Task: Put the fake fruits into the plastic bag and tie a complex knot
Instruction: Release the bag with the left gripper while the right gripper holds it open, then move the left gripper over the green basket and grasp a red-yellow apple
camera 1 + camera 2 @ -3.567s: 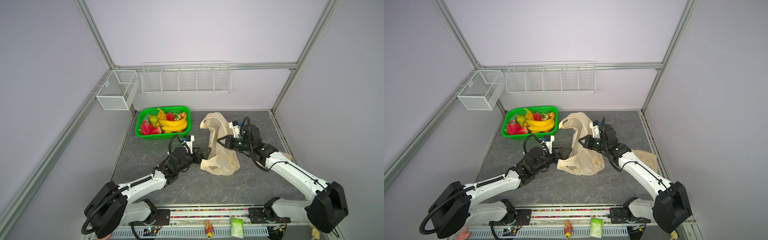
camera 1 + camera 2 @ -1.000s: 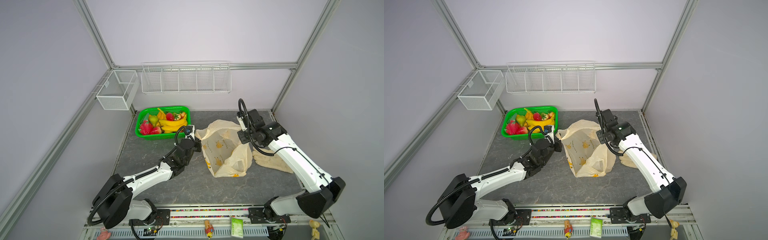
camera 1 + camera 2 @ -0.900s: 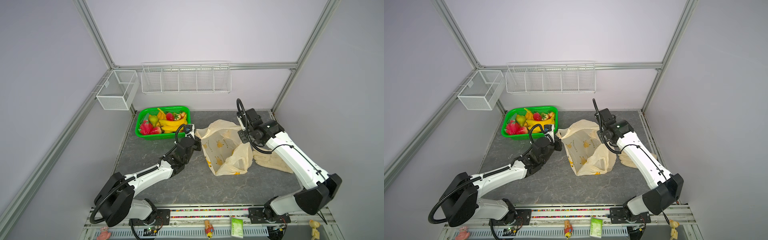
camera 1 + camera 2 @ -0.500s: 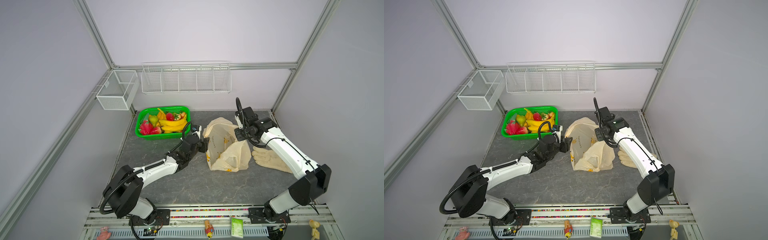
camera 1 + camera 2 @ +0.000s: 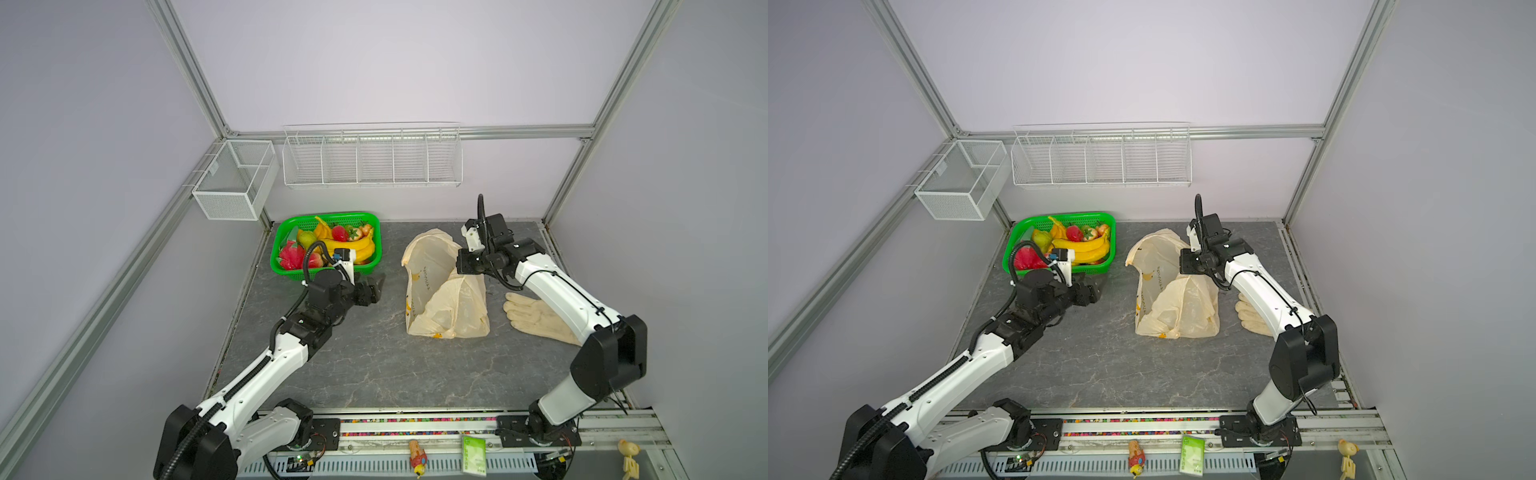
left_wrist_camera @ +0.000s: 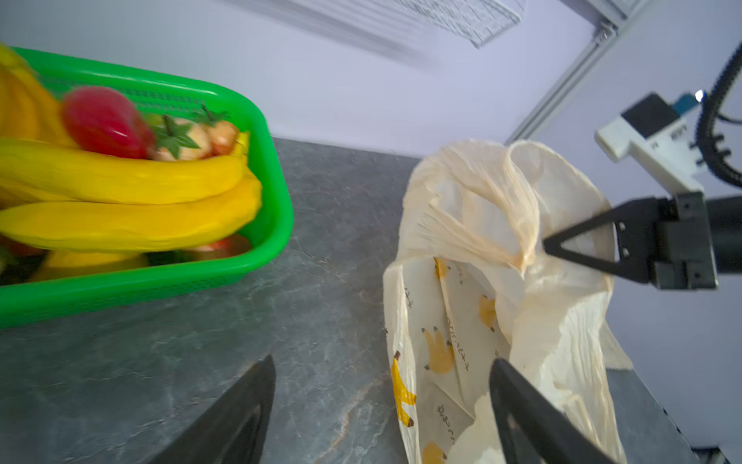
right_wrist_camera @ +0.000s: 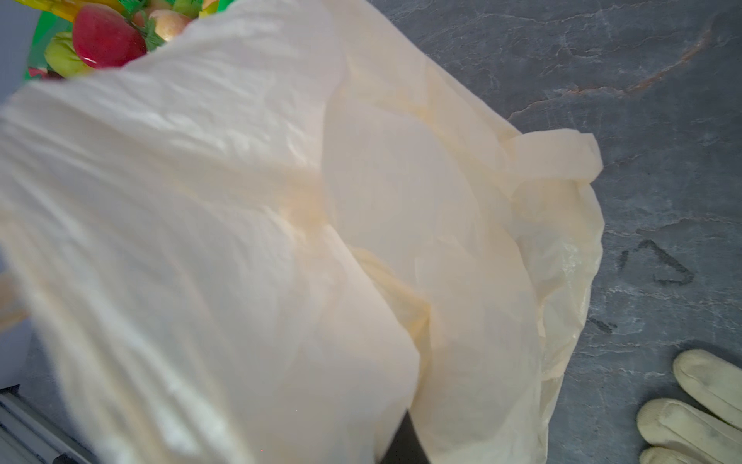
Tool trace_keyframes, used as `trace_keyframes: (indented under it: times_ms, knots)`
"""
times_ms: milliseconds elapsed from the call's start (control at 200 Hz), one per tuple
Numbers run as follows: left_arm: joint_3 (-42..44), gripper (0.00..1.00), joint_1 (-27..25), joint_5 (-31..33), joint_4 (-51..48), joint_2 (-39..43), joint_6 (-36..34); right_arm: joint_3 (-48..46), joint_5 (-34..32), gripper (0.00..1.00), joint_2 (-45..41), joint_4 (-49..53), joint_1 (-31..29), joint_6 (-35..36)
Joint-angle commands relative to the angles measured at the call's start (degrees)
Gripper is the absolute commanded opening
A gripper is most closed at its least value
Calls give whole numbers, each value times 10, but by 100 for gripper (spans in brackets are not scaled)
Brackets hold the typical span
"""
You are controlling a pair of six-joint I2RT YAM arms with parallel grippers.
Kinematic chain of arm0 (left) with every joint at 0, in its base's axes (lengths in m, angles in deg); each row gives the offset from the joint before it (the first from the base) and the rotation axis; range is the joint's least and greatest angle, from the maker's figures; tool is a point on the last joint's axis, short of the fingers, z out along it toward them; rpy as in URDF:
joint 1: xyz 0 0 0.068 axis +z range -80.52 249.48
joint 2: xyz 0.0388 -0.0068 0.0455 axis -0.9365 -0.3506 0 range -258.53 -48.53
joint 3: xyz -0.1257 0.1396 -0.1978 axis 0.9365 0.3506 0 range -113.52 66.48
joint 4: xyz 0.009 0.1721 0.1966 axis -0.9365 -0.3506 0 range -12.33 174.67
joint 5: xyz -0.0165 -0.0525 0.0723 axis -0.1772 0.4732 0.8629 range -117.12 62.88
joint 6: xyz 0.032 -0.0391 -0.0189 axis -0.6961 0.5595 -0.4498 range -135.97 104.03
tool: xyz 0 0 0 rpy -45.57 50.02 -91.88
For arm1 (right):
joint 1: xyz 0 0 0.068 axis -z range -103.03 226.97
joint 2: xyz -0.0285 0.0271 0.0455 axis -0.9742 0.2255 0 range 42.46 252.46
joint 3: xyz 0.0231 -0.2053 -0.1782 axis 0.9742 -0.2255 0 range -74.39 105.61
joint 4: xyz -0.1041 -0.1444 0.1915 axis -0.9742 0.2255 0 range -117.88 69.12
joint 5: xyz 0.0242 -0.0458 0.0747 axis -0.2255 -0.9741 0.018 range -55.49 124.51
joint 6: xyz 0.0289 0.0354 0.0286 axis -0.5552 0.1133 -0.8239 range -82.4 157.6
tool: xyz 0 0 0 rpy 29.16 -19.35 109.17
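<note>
On your grey marbled desk (image 5: 374, 374), only the left wrist view shows the right pincer (image 6: 543, 244) pinching the cream banana-print plastic bag (image 6: 449, 321); your left pincer (image 5: 376, 286) stands spread.

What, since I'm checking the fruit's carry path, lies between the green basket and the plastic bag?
Only bare grey tabletop, in both top views and the left wrist view; the open left gripper hangs beside the basket.

Bright, even, diffuse light fills both top views, sharp throughout, with only faint soft shadows on the grey surface (image 5: 374, 374). Left wrist view: the green basket (image 6: 160, 281) and fake fruits (image 6: 120, 176) are motion-blurred. Right wrist view: the plastic bag (image 7: 241, 241) is smeared and out of focus.
</note>
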Motion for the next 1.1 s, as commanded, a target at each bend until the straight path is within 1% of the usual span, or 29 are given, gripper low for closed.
trace_keyframes:
  times_ms: [0, 130, 195, 275, 340, 420, 515, 585, 655, 700, 740, 970, 1005, 1055, 1095]
  knots:
    - [-43, 84, 43, 52, -47, -19, 32, -10, 28, 6, 0, -20, 3, -2]
    - [-111, 83, 97, 73, -74, -106, -5, -12, 32, 6, -3, -19, 3, 19]
    - [-151, 83, 109, 93, -105, -147, -32, -13, 30, 6, -6, -18, 3, 28]
    - [-188, 82, 116, 139, -133, -192, -69, -18, 31, 6, -9, -22, 3, 36]
    - [-215, 82, 131, 147, -153, -221, -94, -24, 35, 6, -12, -28, 5, 40]
    - [-244, 80, 161, 151, -187, -247, -102, -27, 43, 6, -12, -33, 8, 43]
    - [-252, 80, 194, 189, -201, -259, -96, -30, 48, 6, -13, -35, 11, 48]
    - [-251, 79, 229, 184, -199, -267, -75, -34, 49, 6, -14, -37, 14, 49]
    - [-254, 79, 265, 153, -196, -280, -50, -40, 55, 6, -13, -44, 16, 49]
    - [-259, 79, 282, 132, -195, -293, -35, -38, 60, 6, -11, -44, 17, 49]
    - [-268, 79, 291, 127, -197, -305, -29, -37, 65, 6, -10, -43, 17, 49]
    - [-338, 83, 297, 163, -240, -369, -35, -40, 72, 6, -8, -45, 17, 51]
    - [-346, 83, 298, 157, -246, -373, -37, -40, 72, 6, -8, -45, 18, 52]
    - [-358, 83, 297, 135, -264, -375, -47, -41, 70, 6, -8, -45, 17, 53]
    - [-353, 83, 293, 111, -256, -370, -50, -42, 70, 6, -7, -46, 17, 53]
